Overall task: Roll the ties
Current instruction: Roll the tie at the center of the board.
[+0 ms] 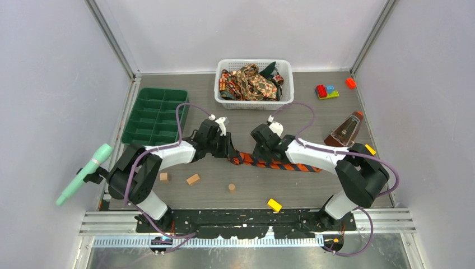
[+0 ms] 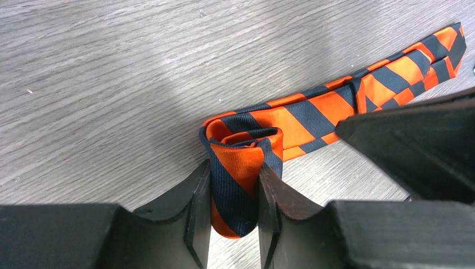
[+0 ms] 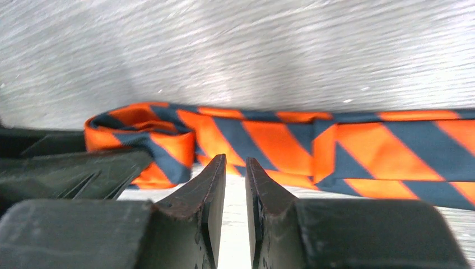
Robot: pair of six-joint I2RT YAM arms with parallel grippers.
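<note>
An orange-and-dark striped tie [image 1: 280, 165] lies flat across the middle of the table, running right from between the two grippers. Its left end is rolled into a small coil [image 2: 246, 162]. My left gripper [image 2: 234, 171] is shut on that coil, one finger on each side of it. My right gripper [image 3: 235, 162] sits just right of the coil, its fingers a narrow gap apart with nothing between them; the tie [image 3: 280, 140] lies just beyond its tips. More ties [image 1: 249, 81], brown-gold patterned and dark green, lie heaped in the white basket [image 1: 285, 67] at the back.
A green compartment tray [image 1: 154, 115] stands at the back left. Small wooden blocks [image 1: 193, 179] and a yellow block [image 1: 274, 205] lie in front of the arms. A metronome [image 1: 344, 131] and coloured bricks [image 1: 326, 91] are at the right. A mint-green tool [image 1: 84, 174] hangs off the left edge.
</note>
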